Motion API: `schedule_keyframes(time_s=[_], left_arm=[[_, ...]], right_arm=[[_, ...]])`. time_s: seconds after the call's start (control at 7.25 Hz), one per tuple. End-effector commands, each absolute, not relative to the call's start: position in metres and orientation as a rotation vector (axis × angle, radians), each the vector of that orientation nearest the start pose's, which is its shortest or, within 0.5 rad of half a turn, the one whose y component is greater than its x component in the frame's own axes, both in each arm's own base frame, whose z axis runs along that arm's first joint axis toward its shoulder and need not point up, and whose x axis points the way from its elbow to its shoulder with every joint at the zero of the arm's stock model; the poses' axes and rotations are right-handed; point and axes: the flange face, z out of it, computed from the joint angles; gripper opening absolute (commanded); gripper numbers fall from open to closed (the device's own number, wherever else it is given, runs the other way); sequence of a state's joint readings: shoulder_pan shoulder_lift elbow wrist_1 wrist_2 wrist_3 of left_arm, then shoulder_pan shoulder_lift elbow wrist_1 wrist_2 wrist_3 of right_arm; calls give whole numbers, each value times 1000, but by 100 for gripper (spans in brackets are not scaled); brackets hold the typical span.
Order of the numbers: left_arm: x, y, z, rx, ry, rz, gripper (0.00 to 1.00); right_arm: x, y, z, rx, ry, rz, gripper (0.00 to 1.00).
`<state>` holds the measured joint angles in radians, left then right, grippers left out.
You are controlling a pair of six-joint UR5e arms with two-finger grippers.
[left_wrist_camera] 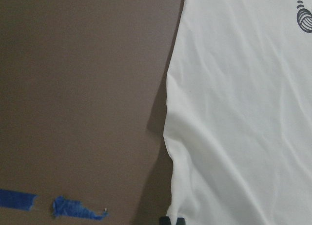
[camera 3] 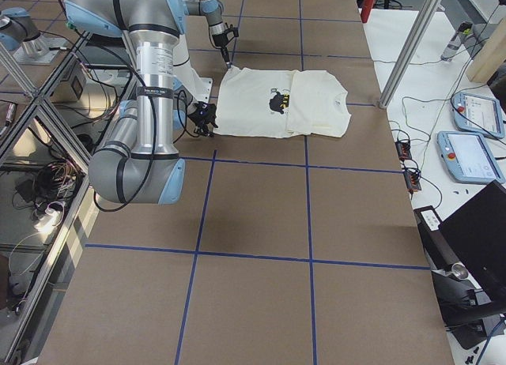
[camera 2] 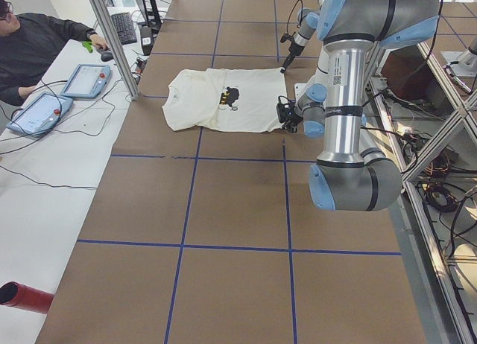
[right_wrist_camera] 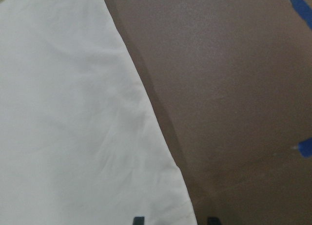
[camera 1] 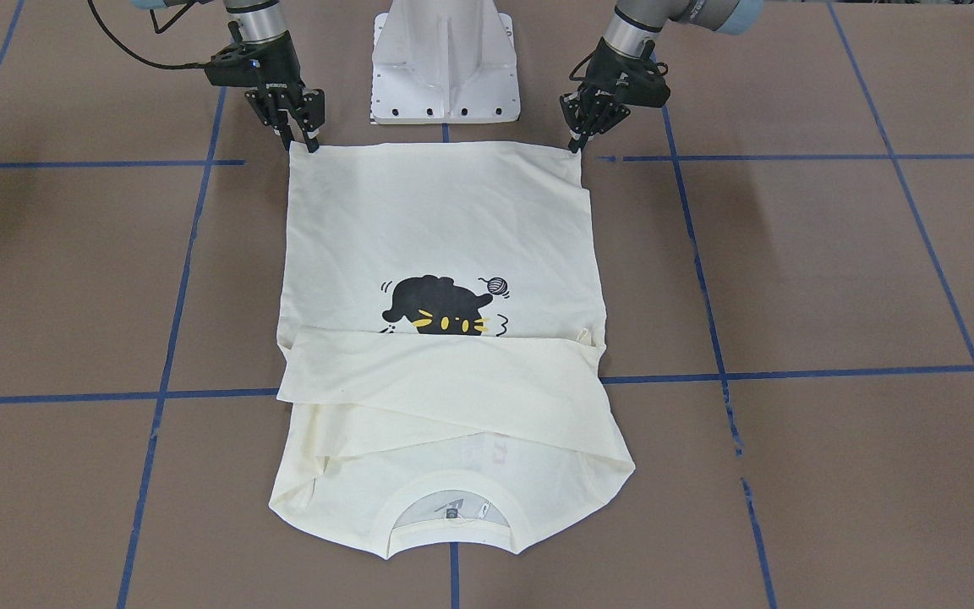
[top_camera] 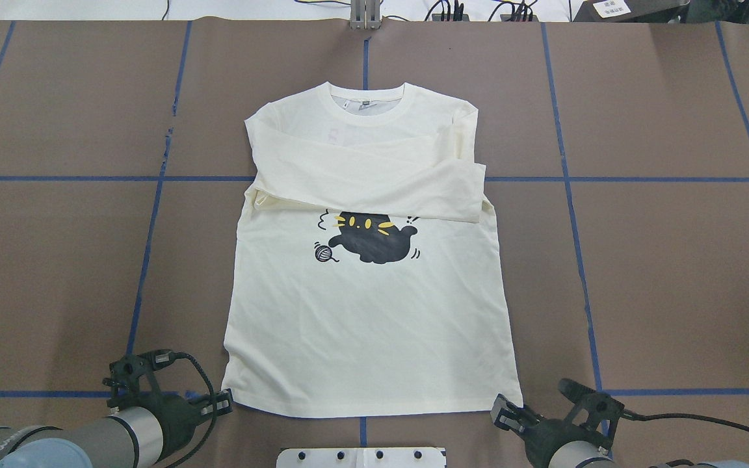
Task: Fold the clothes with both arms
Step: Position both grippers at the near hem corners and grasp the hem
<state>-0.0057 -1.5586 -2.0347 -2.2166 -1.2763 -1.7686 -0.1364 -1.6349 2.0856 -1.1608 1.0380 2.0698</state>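
Note:
The cream T-shirt (camera 1: 436, 220) lies flat on the brown table, cat print up, both sleeves folded across the chest, collar away from the robot. It also shows in the overhead view (top_camera: 368, 325). My left gripper (camera 1: 576, 145) sits at the hem corner on its side (top_camera: 223, 398), fingers pinched together on the hem edge (left_wrist_camera: 173, 220). My right gripper (camera 1: 303, 142) is at the other hem corner (top_camera: 503, 416). Its fingers are apart, either side of the cloth's corner (right_wrist_camera: 175, 220), which lies flat between them.
The white pedestal base (camera 1: 445, 68) stands just behind the hem, between both grippers. Blue tape lines (top_camera: 153, 214) cross the brown table. A seated operator (camera 2: 37, 39) and tablets (camera 2: 86, 80) are at a side bench beyond the collar end.

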Motion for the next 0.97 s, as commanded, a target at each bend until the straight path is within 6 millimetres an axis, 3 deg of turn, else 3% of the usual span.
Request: schedule_keyframes(time_s=[0.0,0.55,0.69,0.83], left_arm=[[478,-164,372,159,1112,-342,0],[478,-164,372,158,1112,-338,0],[477,-164,370,156,1116,-340,0],[467,-165,356,150,1142,-333,0]], right_arm=[[-473,-124,397,224,-959,554,0],[-471,-129,395,230,-960,562,0],[-460,-135,380,246,-972,543,0],[-438,-138,346,260,-973,512,0]])
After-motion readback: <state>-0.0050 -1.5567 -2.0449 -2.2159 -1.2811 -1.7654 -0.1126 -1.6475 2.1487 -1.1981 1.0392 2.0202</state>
